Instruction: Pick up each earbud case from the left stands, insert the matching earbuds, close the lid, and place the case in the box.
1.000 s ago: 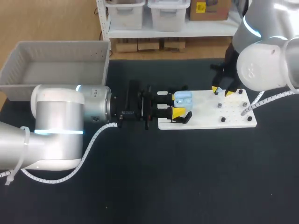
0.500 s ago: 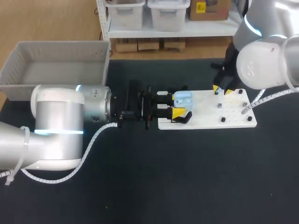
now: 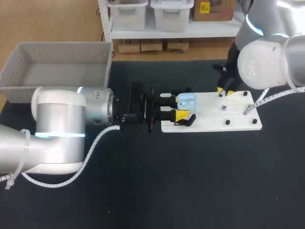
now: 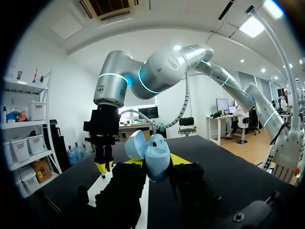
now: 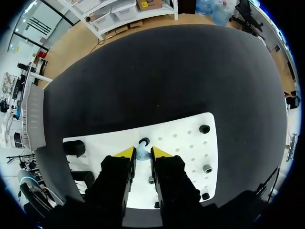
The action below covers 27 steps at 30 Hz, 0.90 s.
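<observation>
Holding still toward the upper right of the head view, the right hand (image 3: 224, 91) pinches a pale blue earbud (image 5: 141, 153) above the white board (image 3: 238, 117), while the open-lidded earbud case (image 3: 186, 100), clamped in the left hand (image 3: 178, 108), sits mid-frame to its left.

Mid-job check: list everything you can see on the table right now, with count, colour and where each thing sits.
Box: one, grey, table's far left corner.
Board: one, white, right of the table's middle.
Pegs: several, black or grey, standing on the board.
Earbud case: one, light blue, lid open, over the board's left end.
Earbud: one, light blue, just above the board's far edge.
Left arm: one, silver, comes in from the left; jaws shut on the earbud case.
Right arm: one, silver, comes in from the right; jaws shut on the earbud.
</observation>
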{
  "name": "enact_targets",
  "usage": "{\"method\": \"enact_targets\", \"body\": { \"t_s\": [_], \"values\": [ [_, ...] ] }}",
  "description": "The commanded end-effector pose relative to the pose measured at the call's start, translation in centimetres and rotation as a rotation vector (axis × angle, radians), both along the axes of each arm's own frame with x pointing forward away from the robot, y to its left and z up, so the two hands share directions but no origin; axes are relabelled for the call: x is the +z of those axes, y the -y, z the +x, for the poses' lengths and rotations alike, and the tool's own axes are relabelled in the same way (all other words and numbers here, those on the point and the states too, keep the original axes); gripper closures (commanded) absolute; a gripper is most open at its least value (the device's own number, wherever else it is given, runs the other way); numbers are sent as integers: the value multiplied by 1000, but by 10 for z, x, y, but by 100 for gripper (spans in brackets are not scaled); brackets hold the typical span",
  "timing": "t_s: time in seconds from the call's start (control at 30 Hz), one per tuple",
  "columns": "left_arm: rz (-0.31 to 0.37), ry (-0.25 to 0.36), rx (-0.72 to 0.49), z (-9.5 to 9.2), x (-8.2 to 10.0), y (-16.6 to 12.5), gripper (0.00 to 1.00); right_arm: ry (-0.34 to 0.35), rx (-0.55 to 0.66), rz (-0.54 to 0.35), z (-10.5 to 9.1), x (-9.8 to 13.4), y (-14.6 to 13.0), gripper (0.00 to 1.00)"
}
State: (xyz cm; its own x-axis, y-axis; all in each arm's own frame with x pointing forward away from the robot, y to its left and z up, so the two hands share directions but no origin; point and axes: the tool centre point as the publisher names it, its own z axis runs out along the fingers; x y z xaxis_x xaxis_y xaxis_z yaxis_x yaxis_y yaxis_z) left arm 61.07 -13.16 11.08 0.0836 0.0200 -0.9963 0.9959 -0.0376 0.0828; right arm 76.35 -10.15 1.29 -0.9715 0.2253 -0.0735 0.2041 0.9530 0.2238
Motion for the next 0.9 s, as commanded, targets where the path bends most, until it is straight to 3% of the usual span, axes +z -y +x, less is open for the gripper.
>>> {"method": "enact_targets", "body": {
  "t_s": [0.03, 0.1, 0.13, 0.47, 0.67, 0.9],
  "values": [
    [-2, 3, 7, -1, -1, 0, 100, -3, 0, -4, 0, -2, 0, 85],
    [-2, 3, 7, -1, -1, 0, 100, -5, -1, -5, 0, -3, 1, 91],
    [-2, 3, 7, -1, -1, 0, 100, -6, -2, -6, 0, -3, 1, 100],
    [-2, 3, 7, -1, -1, 0, 100, -2, -2, 2, -13, 11, 5, 100],
    [-2, 3, 7, -1, -1, 0, 100, 38, 10, 22, -29, 38, 7, 100],
    [-2, 3, 7, -1, -1, 0, 100, 80, 54, 29, -61, 85, 6, 100]
  ]
}}
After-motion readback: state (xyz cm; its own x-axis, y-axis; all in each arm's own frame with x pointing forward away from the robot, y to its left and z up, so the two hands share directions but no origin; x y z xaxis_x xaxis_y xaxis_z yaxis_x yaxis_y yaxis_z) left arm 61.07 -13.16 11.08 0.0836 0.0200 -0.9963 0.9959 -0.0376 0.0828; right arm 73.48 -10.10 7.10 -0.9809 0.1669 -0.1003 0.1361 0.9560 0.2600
